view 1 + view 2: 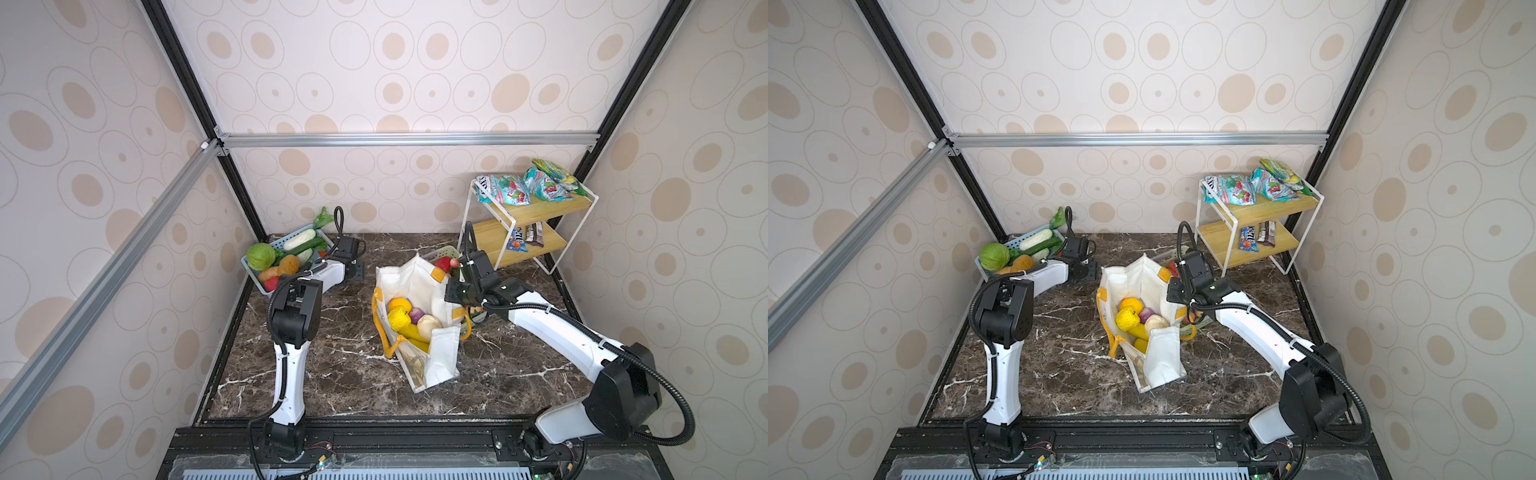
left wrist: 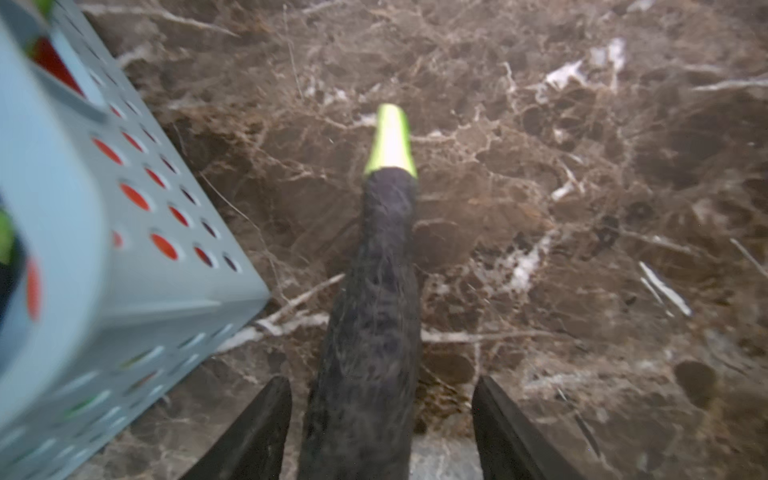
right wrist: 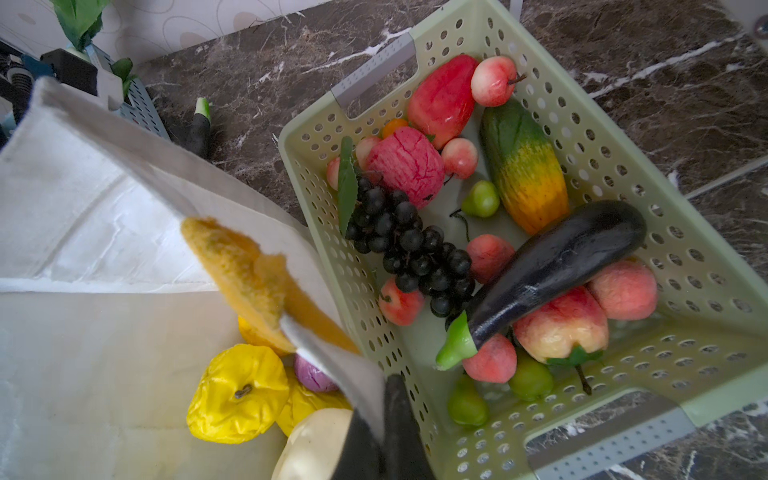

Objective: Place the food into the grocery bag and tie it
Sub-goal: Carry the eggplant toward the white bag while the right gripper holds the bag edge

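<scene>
The cream grocery bag (image 1: 442, 361) stands open mid-table with yellow handles, seen in both top views (image 1: 1158, 361). Inside lies food: an orange (image 1: 399, 304), a yellow fruit (image 1: 397, 319), a purple onion (image 1: 415, 317) and a pale round vegetable. My right gripper (image 3: 380, 399) is shut on the bag's right rim (image 3: 332, 357), holding the wall up beside a handle end (image 3: 241, 266). My left gripper (image 2: 380, 380) is open low over the table. A dark eggplant (image 2: 374, 291) with a green tip lies on the marble between its fingers, with a gap at each side.
A blue basket (image 1: 254, 270) of vegetables sits at the back left, close to the left gripper (image 2: 62, 249). A green basket (image 3: 706, 291) of fruit stands right behind the bag. A white-framed wooden shelf (image 1: 528, 216) with snack packets fills the back right corner.
</scene>
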